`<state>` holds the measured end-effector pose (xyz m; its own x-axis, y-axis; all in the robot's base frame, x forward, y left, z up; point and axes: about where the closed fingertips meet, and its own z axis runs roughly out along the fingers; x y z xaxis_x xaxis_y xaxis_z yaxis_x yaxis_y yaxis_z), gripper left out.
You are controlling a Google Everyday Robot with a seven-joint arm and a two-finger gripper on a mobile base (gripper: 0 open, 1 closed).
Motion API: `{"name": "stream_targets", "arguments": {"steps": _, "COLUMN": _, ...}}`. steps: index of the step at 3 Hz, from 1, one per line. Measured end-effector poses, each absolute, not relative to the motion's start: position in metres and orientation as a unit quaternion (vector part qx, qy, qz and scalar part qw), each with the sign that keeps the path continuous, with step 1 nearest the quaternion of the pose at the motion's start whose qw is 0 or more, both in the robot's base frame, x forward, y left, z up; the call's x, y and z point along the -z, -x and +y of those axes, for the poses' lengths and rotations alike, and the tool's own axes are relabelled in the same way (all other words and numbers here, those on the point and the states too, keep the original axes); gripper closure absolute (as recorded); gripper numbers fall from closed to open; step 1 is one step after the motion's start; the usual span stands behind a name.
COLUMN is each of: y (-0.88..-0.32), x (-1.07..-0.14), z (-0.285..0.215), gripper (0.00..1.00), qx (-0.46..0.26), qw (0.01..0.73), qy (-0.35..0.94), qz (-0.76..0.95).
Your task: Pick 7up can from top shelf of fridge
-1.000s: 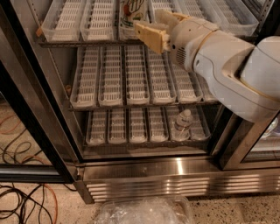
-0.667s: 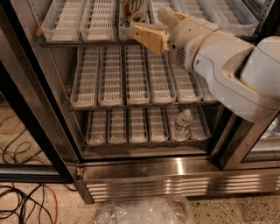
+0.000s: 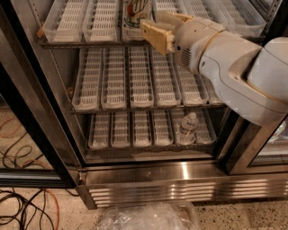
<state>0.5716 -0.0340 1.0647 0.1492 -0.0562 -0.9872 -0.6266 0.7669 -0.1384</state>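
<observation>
The 7up can [image 3: 136, 11], whitish with green lettering, stands in a lane tray on the top shelf [image 3: 81, 42] of the fridge [image 3: 148, 173], cut off by the top edge of the camera view. My gripper [image 3: 153, 21] reaches into the fridge at top-shelf height, just right of the can. Its tan fingers [image 3: 156, 37] are apart, and the near finger's tip sits in front of the can's right side. I cannot tell whether a finger touches the can. The white arm [image 3: 234, 67] fills the upper right.
A small clear water bottle [image 3: 187, 128] stands on the bottom shelf at right. The middle shelf [image 3: 135, 85] holds only lane trays. A black door frame [image 3: 31, 121] runs down the left. Cables [image 3: 22, 211] lie on the floor at left, and clear plastic wrap [image 3: 148, 218] lies below the steel grille.
My gripper has stayed in place beside the can. The can and the bottle have not moved.
</observation>
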Motion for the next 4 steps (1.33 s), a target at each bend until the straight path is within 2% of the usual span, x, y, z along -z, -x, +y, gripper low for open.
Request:
{"name": "stream_targets", "arguments": {"steps": 1, "y": -0.571, "x": -1.065, "z": -0.033, "gripper": 0.49, "qx": -0.202, "qw": 0.706, "qy": 0.276, "qz": 0.62}}
{"name": "stream_targets", "arguments": {"steps": 2, "y": -0.572, "x": -1.069, "z": -0.024, "gripper": 0.3, "qx": -0.203, "qw": 0.704, "qy": 0.286, "qz": 0.618}}
{"name": "stream_targets", "arguments": {"steps": 3, "y": -0.574, "x": -1.07, "z": -0.021, "gripper": 0.33, "qx": -0.204, "qw": 0.702, "qy": 0.288, "qz": 0.618}}
{"name": "stream_targets", "arguments": {"steps": 4, "y": -0.578, "x": -1.068, "z": -0.017, "gripper": 0.4, "qx": -0.207, "qw": 0.7, "qy": 0.288, "qz": 0.62}}
